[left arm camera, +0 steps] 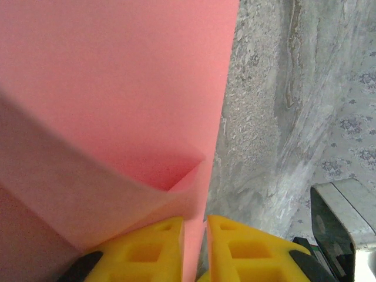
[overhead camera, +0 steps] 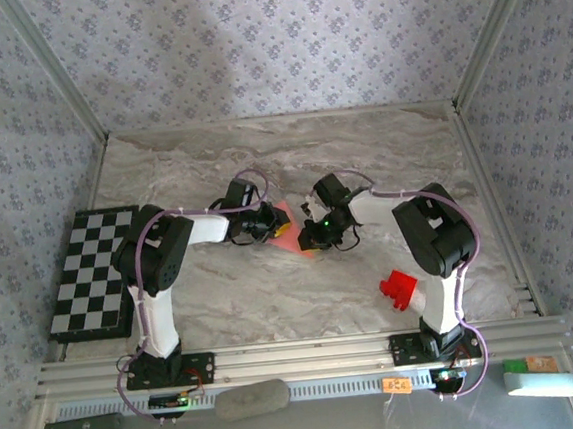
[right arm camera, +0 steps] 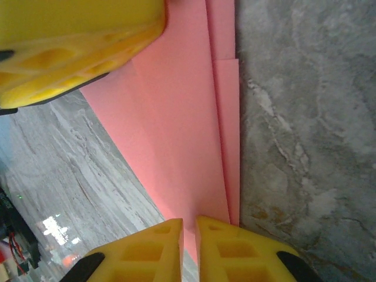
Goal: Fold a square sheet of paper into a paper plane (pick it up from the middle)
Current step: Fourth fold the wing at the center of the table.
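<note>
The salmon-pink square sheet of paper [overhead camera: 285, 225] is folded into layers and tapers like a paper plane. It lies between both grippers on the middle of the marble table. In the left wrist view the paper [left arm camera: 111, 88] has a raised flap, and my left gripper [left arm camera: 195, 235] is part open around its right edge. In the right wrist view the paper [right arm camera: 176, 117] shows stacked fold edges along its right side. My right gripper [right arm camera: 189, 235] is part open around its narrow end. The left gripper's yellow finger [right arm camera: 76, 41] sits at the paper's other end.
A small red block [overhead camera: 399, 290] lies on the table near the right arm's base. A black-and-white chequered board [overhead camera: 91, 272] lies at the left edge. Patterned walls close in the table on three sides.
</note>
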